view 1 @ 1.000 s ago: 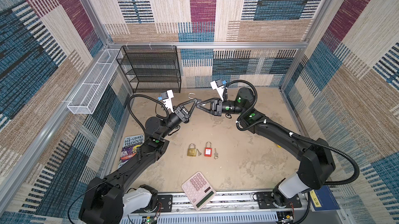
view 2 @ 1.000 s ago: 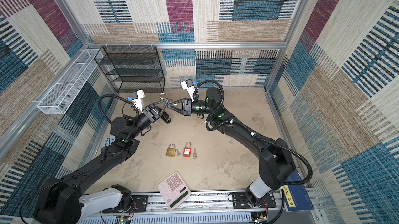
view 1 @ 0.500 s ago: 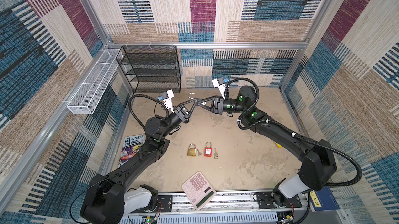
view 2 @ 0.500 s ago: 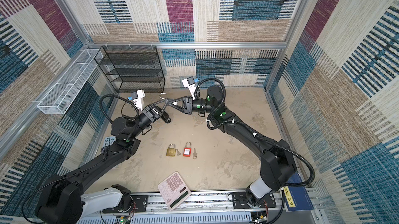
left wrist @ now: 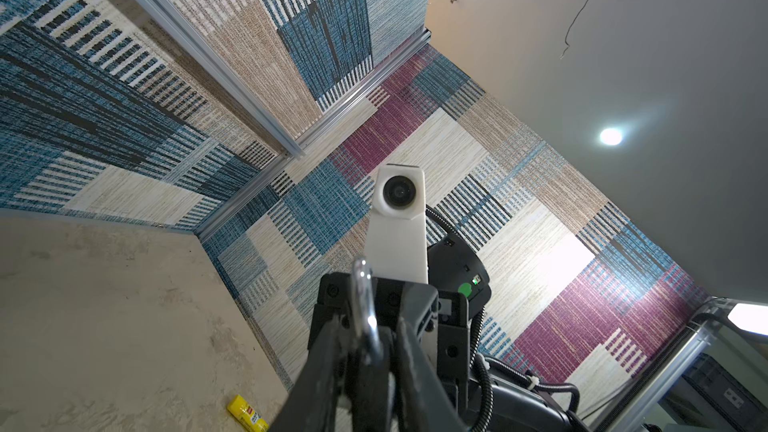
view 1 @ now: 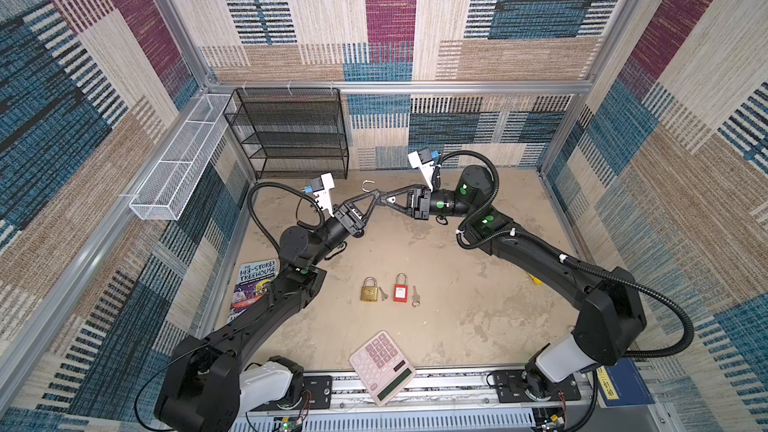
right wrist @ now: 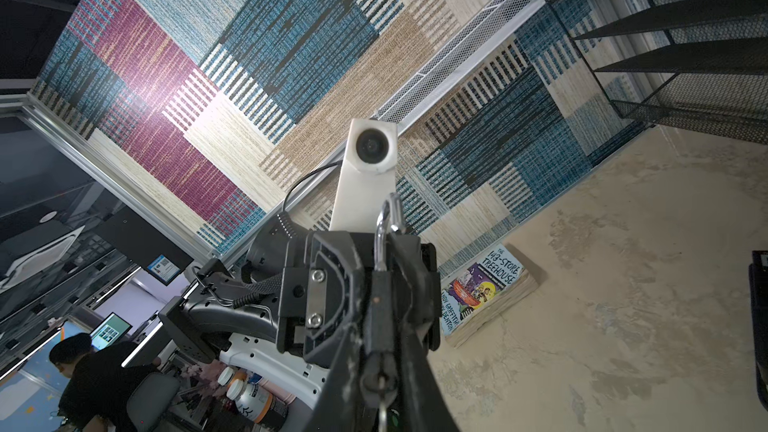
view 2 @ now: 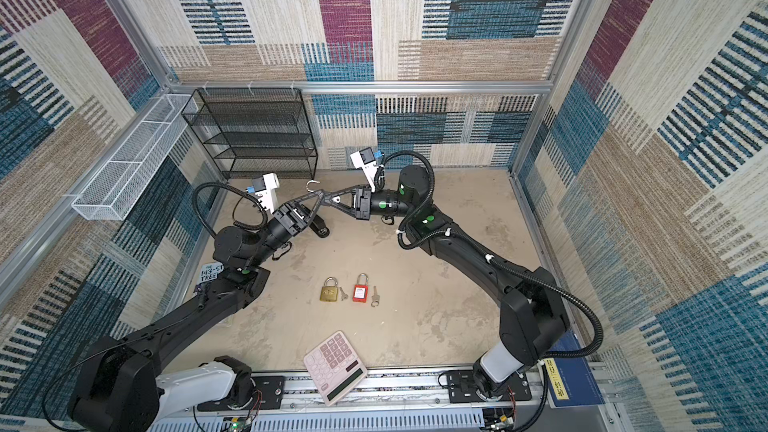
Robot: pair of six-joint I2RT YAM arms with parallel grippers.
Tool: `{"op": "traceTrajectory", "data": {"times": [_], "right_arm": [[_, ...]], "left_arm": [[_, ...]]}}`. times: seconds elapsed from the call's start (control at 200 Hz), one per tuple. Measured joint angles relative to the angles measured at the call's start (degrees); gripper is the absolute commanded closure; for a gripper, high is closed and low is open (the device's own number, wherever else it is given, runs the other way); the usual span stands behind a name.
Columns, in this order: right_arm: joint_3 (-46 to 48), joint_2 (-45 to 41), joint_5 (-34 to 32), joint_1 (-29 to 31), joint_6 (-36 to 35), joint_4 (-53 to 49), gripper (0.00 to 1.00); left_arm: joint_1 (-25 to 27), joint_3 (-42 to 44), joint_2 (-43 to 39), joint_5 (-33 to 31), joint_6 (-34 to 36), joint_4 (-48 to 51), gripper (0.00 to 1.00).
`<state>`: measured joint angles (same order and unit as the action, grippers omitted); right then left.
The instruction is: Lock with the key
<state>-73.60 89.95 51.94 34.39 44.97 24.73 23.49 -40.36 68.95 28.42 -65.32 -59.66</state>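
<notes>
Held padlock [view 1: 368, 185] is basically buried where my left pincer [view 1: 372, 196] and right pincer [view 1: 383, 198] meet. Only its shackle [view 2: 312, 185] pokes out in both top views. Can't tell which one's actually gripping it. Book [view 1: 254, 284] is half under the left arm, and the loose keys [view 1: 382, 293] on the bench [view 1: 457, 305] are too tiny to read.

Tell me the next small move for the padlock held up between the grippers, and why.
Probably hold the black padlock firm in the right gripper and use the left gripper to press the shackle down into the body: in both top views the shackle stands open as a hook above the meeting fingertips, so it isn't locked.
</notes>
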Motion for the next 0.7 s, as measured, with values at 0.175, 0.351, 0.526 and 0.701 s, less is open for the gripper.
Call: {"op": "traceTrajectory", "data": {"times": [0.175, 0.351, 0.526, 0.701], "right_arm": [[0.46, -0.42, -0.42, -0.35, -0.04, 0.02, 1.00], [2.32, -1.90, -0.83, -1.25, -0.31, 0.55, 1.00], [2.27, -2.32, -1.16, -1.73, -2.69, -1.36, 1.00], [1.86, -2.97, -1.11, -1.73, -6.71, -6.14, 1.00]], "left_arm": [[-0.39, -0.42, -0.42, 0.04, 0.02, 1.42, 0.60], [-1.92, -0.68, -2.32, 0.28, 0.04, 3.02, 0.57], [-3.96, -2.05, -5.16, 0.50, 1.03, 8.17, 0.56], [-4.35, -6.56, -7.93, 2.12, 5.57, 18.27, 0.55]]}}
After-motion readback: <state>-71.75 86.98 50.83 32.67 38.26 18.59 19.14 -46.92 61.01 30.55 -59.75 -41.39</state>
